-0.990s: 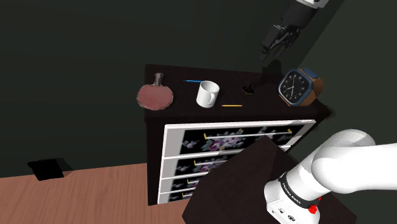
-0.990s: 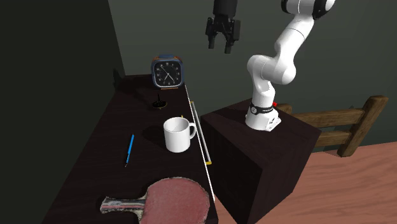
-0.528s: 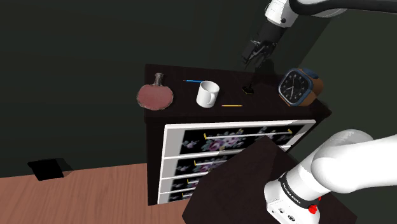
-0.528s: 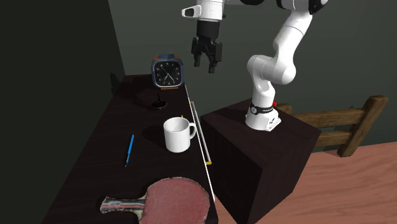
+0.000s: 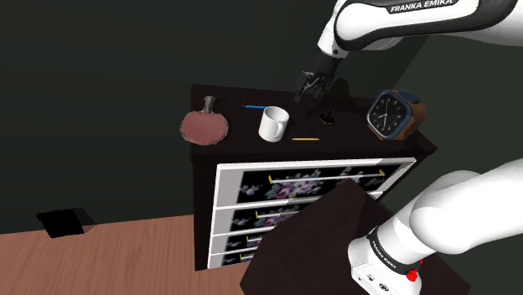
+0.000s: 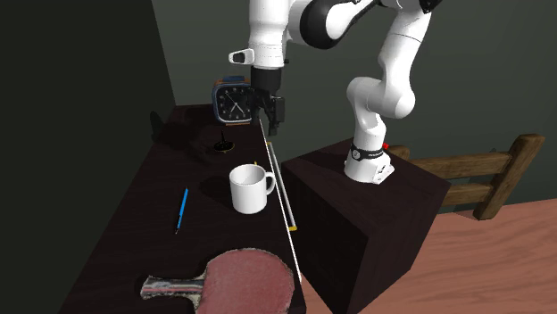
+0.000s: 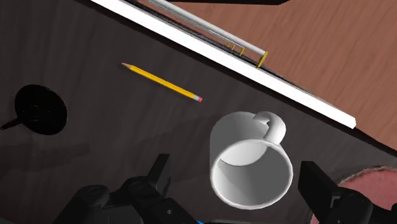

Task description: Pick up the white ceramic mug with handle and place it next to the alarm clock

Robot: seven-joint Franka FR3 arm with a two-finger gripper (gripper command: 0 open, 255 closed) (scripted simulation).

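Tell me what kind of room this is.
Likely a bedroom, though not certain: a dark dresser with patterned drawers, an alarm clock on top, and wood flooring.

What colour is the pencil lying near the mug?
The pencil is yellow with a pinkish end, clearest in the wrist view.

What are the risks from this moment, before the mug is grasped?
The handle of the mug faces the front edge of the dresser; a finger striking it might push the mug off. The yellow pencil lies near the mug and could be knocked. The black stand sits between mug and alarm clock, in the way.
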